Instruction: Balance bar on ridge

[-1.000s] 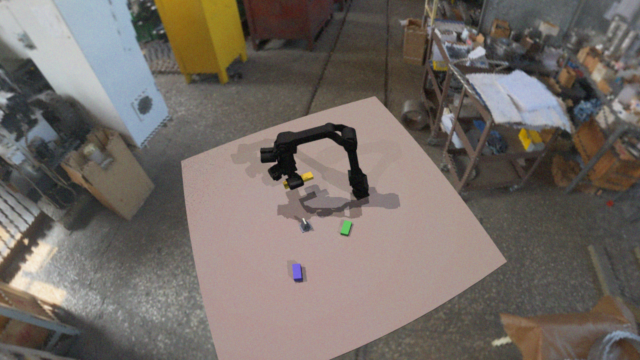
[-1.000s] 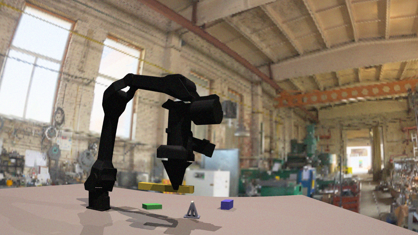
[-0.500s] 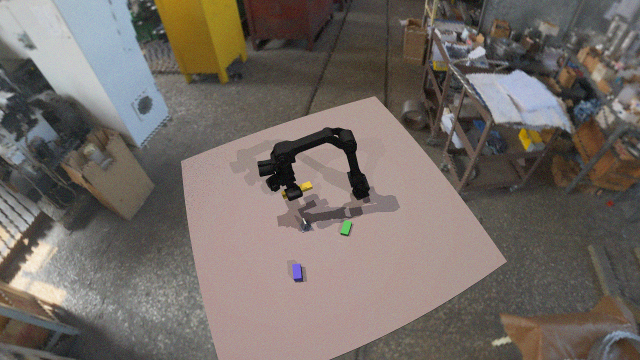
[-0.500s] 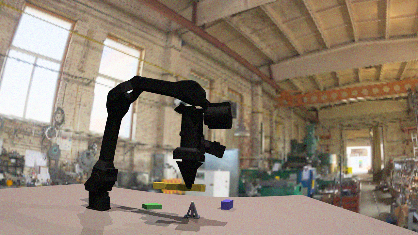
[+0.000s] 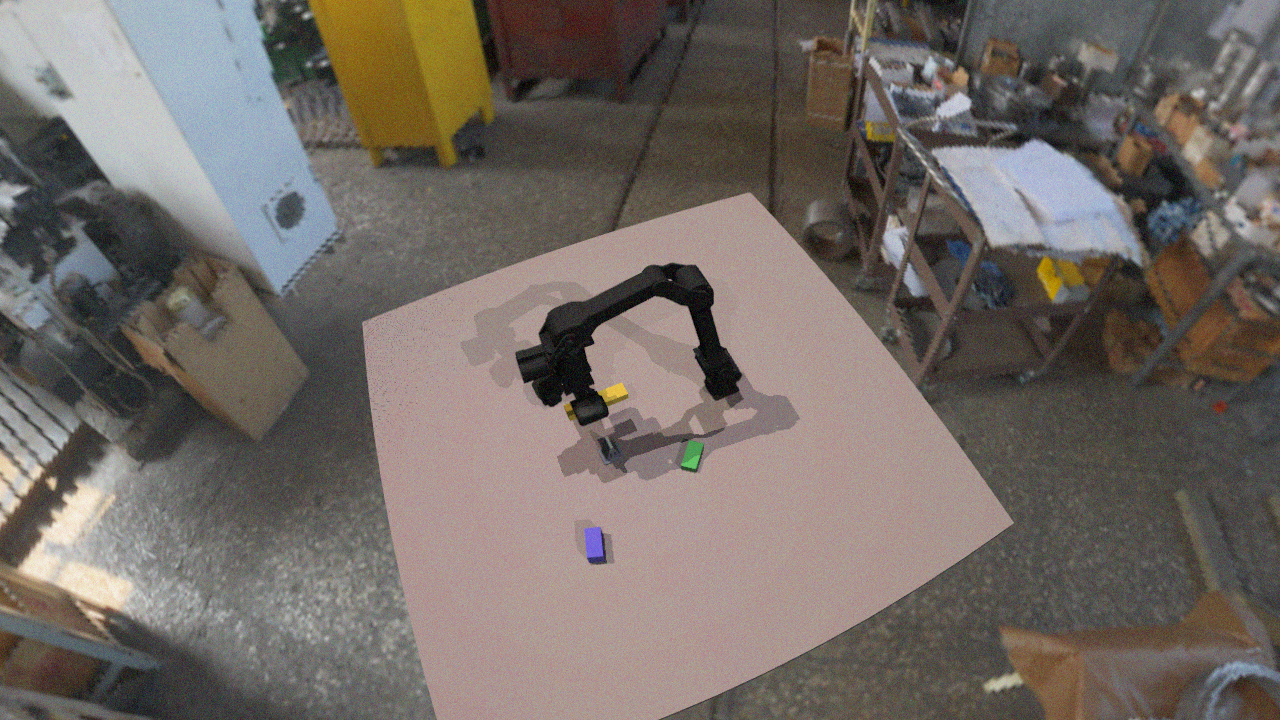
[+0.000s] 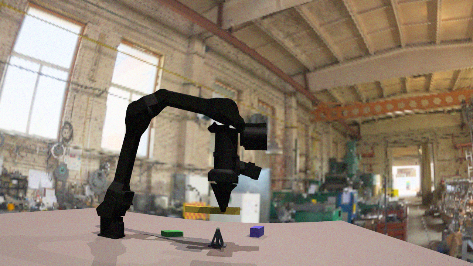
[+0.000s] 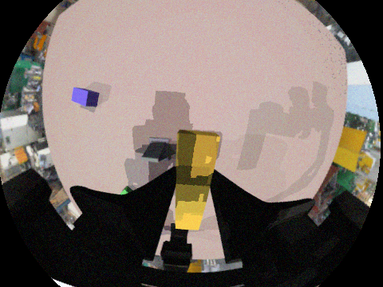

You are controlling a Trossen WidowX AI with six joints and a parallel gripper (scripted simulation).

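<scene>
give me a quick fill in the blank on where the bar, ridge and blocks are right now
1. The claw is shut on the ____ bar.
2. The bar hangs in the air ____ the ridge, not touching it.
3. In the exterior view, the block left of the ridge is ____.
4. The block right of the ridge there is ____.

Missing words: yellow; above; green; purple

In the wrist view the end effector [image 7: 188,229] hides most of the green block [image 7: 124,191]; the ridge [image 7: 159,150] beside the bar blurs into shadow.
</scene>
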